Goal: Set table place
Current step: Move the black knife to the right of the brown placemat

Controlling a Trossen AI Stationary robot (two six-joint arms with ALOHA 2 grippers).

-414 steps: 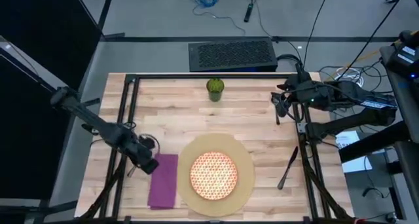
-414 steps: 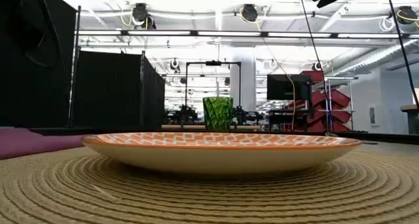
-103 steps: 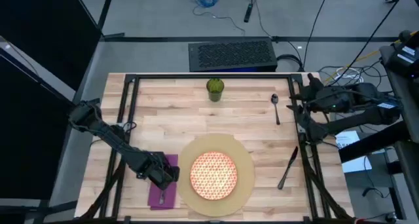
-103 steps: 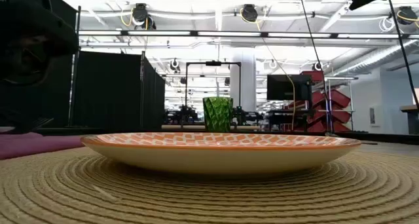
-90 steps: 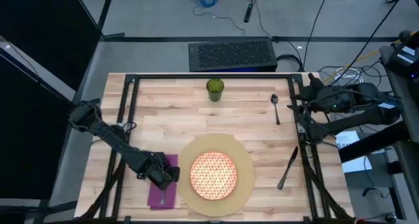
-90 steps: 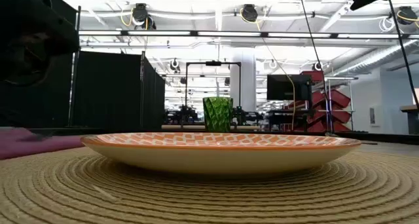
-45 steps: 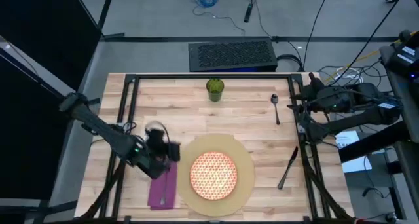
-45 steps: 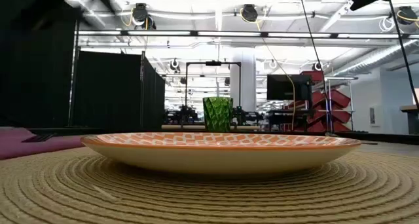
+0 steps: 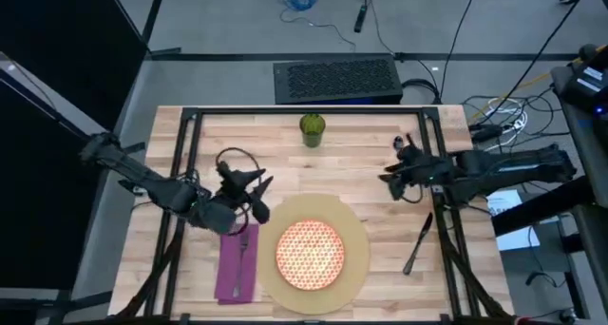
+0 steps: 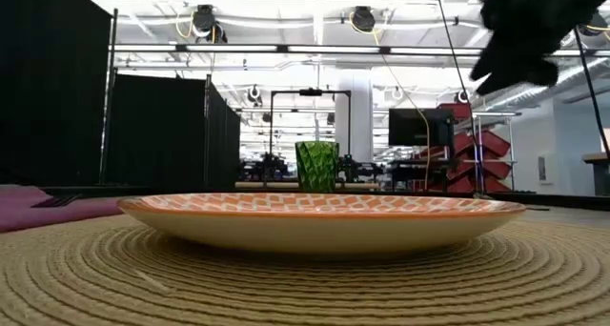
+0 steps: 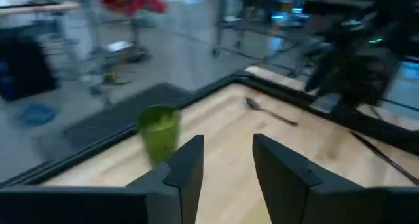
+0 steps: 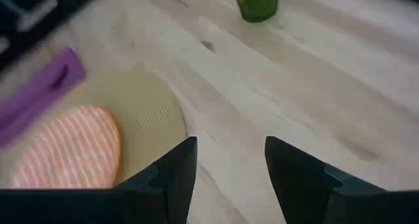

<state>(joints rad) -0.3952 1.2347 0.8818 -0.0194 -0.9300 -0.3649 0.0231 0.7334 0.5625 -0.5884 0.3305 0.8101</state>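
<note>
Orange-and-white plate point(image 9: 310, 253) centred on round tan mat point(image 9: 353, 232), nothing on it; green cup point(image 9: 312, 126) upright near far edge of table point(image 9: 361, 178), contents impossible to tell. Purple napkin point(image 9: 230, 268) flat just left of mat, fork point(image 9: 241, 260) lying along it. Knife point(image 9: 416, 243) on bare wood right of mat, near the right rail. Spoon point(image 11: 269, 111) seen only past the left wrist, on the wood beyond the cup; hidden under the right arm from above. Left gripper point(image 9: 259, 197) raised over the table just beyond the napkin's far end, fingers spread, holding nothing. Right gripper point(image 9: 389, 184) reaching in from the right rail, above bare wood between cup and knife, fingers apart, empty.
</note>
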